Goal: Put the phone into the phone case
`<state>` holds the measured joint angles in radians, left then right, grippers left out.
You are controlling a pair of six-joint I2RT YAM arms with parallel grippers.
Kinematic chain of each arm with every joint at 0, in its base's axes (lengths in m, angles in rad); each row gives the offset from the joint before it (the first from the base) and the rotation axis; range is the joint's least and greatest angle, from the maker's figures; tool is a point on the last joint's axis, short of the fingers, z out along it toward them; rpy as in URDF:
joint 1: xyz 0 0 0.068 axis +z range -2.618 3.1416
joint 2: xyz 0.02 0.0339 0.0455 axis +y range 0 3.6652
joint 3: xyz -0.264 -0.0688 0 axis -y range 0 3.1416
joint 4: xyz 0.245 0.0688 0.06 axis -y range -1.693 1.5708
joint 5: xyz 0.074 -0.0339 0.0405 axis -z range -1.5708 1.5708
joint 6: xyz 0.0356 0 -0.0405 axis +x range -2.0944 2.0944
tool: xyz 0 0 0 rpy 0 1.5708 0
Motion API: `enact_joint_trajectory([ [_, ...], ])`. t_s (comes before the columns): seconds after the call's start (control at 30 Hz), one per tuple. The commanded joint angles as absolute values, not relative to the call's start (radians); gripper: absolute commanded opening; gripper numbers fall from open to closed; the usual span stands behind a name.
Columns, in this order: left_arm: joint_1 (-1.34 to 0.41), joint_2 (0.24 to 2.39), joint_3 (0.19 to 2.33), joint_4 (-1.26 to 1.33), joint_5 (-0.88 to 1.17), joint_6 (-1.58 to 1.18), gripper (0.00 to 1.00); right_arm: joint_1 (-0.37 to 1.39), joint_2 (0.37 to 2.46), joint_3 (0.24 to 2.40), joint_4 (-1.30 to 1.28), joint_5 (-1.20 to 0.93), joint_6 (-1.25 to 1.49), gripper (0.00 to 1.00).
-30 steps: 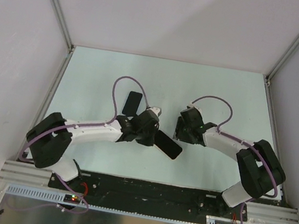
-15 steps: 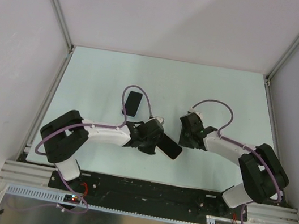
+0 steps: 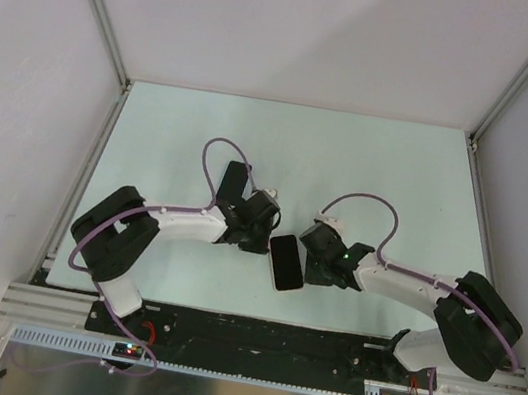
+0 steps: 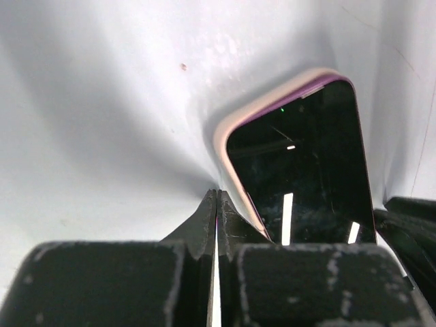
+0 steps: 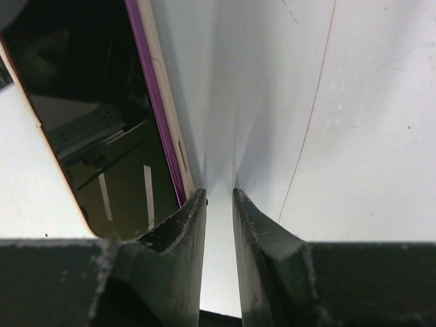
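Note:
The phone (image 3: 286, 262), glossy black with a pale rim, lies flat on the table between the two grippers. It also shows in the left wrist view (image 4: 306, 170) and the right wrist view (image 5: 88, 122). My left gripper (image 3: 263, 242) is shut and empty, its tips (image 4: 216, 199) on the table right beside the phone's left edge. My right gripper (image 3: 309, 256) stands narrowly open at the phone's right edge with nothing between its fingers (image 5: 219, 196); its left finger (image 5: 178, 221) rests against the phone's side. The matte black phone case (image 3: 233, 181) lies behind the left wrist, partly crossed by the purple cable.
A purple cable (image 3: 211, 163) loops over the left wrist, and another (image 3: 364, 206) over the right. Side walls and aluminium posts (image 3: 99, 3) fence the pale table (image 3: 382, 157). The black base rail (image 3: 261, 337) runs along the near edge.
The phone has turned from a diagonal lie to nearly lengthwise and shifted slightly left. The left gripper stayed shut and came down a little. The right arm swung in to the phone, its jaws narrowing.

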<state>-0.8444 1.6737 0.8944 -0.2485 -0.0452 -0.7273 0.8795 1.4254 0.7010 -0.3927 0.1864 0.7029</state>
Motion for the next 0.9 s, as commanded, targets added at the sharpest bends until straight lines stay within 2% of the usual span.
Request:
enact_joint_trajectory([
  [0.0, -0.812, 1.677, 0.924, -0.245, -0.063, -0.694, 0.0, 0.882, 1.363, 0.687, -0.462, 0.183, 0.759, 0.27],
  [0.13, -0.81, 1.658, 0.901, -0.244, -0.049, -0.694, 0.0, 0.851, 1.251, 0.664, -0.491, 0.215, 0.77, 0.27],
  [0.3, -0.813, 1.62, 0.871, -0.242, -0.045, -0.703, 0.0, 0.877, 1.154, 0.632, -0.43, 0.158, 0.765, 0.27],
  [0.87, -0.826, 1.578, 0.841, -0.242, -0.041, -0.71, 0.0, 0.942, 1.32, 0.658, -0.35, 0.143, 0.75, 0.22],
])
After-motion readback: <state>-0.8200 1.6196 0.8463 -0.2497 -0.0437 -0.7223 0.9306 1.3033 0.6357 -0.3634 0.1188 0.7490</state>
